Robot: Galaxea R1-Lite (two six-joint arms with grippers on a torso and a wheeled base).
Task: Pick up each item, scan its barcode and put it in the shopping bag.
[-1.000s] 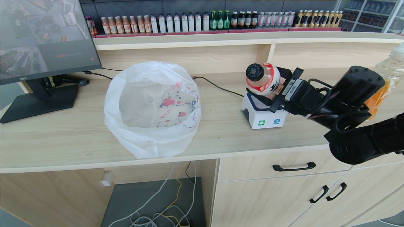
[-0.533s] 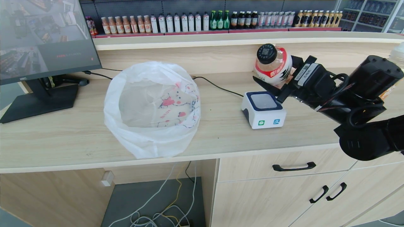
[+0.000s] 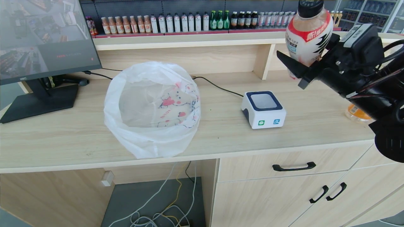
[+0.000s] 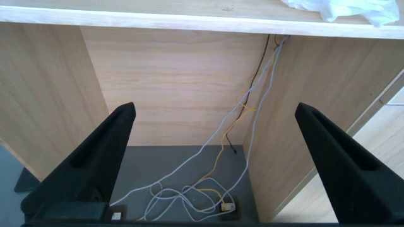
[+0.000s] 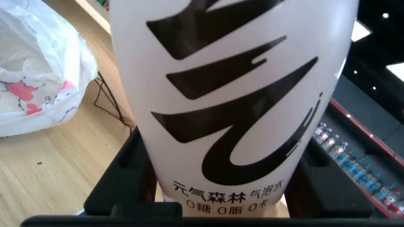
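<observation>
My right gripper (image 3: 311, 67) is shut on a pale drink bottle (image 3: 307, 33) with a red, white and black label and a black cap. It holds the bottle almost upright, high above the counter, up and to the right of the white barcode scanner (image 3: 264, 109). In the right wrist view the bottle (image 5: 230, 94) stands close up between the black fingers (image 5: 120, 180). The white plastic shopping bag (image 3: 153, 108) stands open on the counter, left of the scanner. My left gripper (image 4: 214, 164) is open at about counter-top height, in front of the counter's edge, over a tangle of cables.
A monitor (image 3: 41, 41) on a black stand occupies the counter's left end. An orange drink bottle's base (image 3: 355, 112) shows behind my right arm. A raised shelf (image 3: 221, 39) with rows of bottles runs along the back. A black cable (image 3: 217, 86) leads to the scanner.
My right arm lifted the bottle off the scanner, up and to the right, and turned it slightly.
</observation>
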